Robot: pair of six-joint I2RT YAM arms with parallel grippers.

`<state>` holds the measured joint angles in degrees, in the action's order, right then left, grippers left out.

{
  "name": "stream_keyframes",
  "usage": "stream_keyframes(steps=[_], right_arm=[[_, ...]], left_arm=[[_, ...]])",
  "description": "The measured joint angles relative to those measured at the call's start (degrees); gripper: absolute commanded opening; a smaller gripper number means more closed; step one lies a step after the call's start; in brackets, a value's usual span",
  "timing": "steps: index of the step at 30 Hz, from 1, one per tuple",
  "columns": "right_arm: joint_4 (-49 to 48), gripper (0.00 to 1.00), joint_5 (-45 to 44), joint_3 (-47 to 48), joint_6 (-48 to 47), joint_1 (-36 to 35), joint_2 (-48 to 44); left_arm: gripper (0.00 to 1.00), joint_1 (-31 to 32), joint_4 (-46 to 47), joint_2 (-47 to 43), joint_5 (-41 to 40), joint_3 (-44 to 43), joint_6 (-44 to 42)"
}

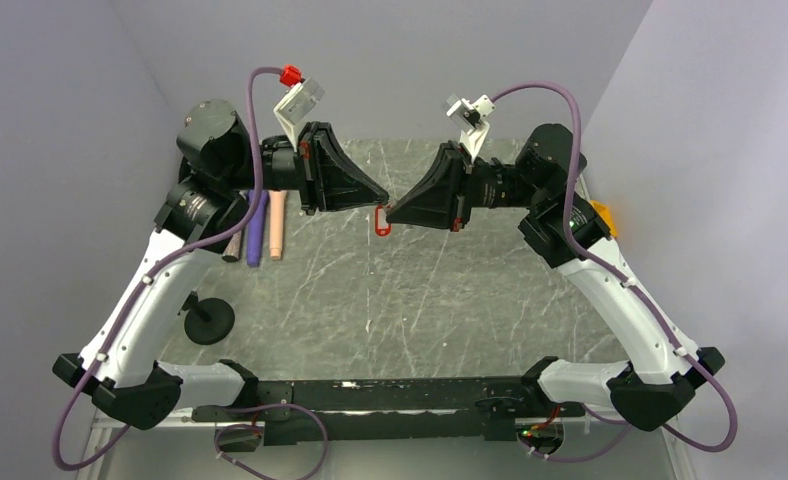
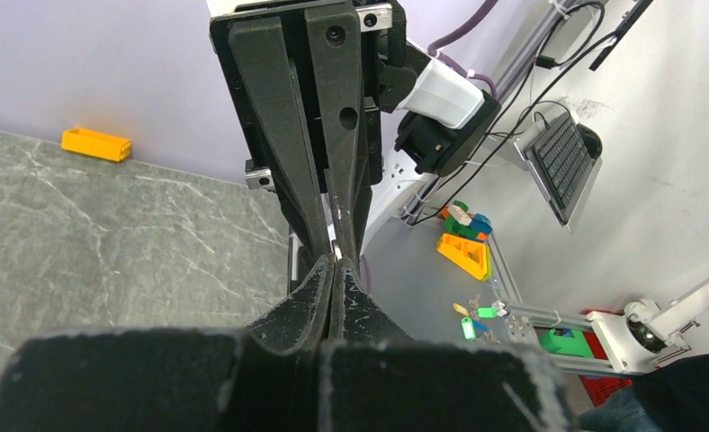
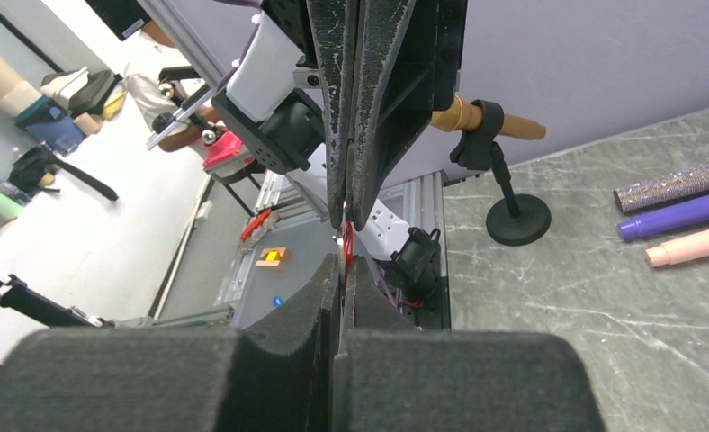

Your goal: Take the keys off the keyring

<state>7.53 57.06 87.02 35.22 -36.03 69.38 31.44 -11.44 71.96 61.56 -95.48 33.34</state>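
A black round stand (image 1: 208,320) sits at the near left of the grey table (image 1: 420,300). Above mid-table the arms meet tip to tip. The right gripper (image 1: 394,211) is clamped on the red tag of the keyring (image 1: 382,222), which hangs in the air between them. The left gripper (image 1: 378,197) is pinched tight, seemingly on its thin metal ring, though that view is cramped. Three pen-like sticks (image 1: 260,228) lie beside the left arm, and an orange box (image 1: 602,215) rests at the far right edge.

Your bench (image 1: 390,290) is a grey marbled slab. Near its left edge you have three sticks side by side: glittery (image 1: 234,246), purple (image 1: 257,232), pink (image 1: 277,225). A black round-based stand (image 1: 209,320) sits closer to the near-left corner. An orange box (image 1: 602,215) lies at the right edge.
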Motion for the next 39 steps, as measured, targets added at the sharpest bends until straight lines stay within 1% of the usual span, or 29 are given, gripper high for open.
stream_keyframes(steps=[3,4,6,8,10,17,25,33,39], right_arm=[[0.3,0.0,0.0,0.2,-0.5,0.0,0.2],[0.4,0.04,0.0,0.3,-0.6,0.0,0.2],[1.0,0.2,0.0,0.7,-1.0,0.0,0.4],[1.7,0.28,0.0,0.8,-1.2,0.0,0.4],[2.5,0.31,-0.1,0.8,-1.4,0.0,0.4],[3.1,0.31,-0.8,0.8,-1.8,0.0,0.4],[3.1,0.23,-1.6,0.8,-1.8,0.0,0.3],[4.0,0.22,-3.1,0.7,-2.5,0.2,-0.3],[4.5,0.18,-3.6,0.5,-2.7,0.4,-1.1]], left_arm=[[0.0,0.3,-4.7,0.7,-0.6,-2.6,-3.4],[0.0,0.4,-6.4,1.0,-0.9,-3.7,-4.6],[0.0,0.5,-8.4,1.2,-1.4,-4.7,-6.3],[0.0,0.6,-9.6,1.2,-1.5,-5.0,-7.5],[0.0,0.7,-10.6,1.2,-1.5,-5.0,-8.4],[0.0,0.7,-11.9,1.2,-1.5,-5.0,-9.7],[0.0,0.7,-12.5,1.2,-1.7,-5.0,-10.2],[0.0,0.7,-13.3,1.2,-2.1,-5.0,-10.4],[0.0,0.7,-13.3,1.2,-2.5,-5.0,-10.8]])
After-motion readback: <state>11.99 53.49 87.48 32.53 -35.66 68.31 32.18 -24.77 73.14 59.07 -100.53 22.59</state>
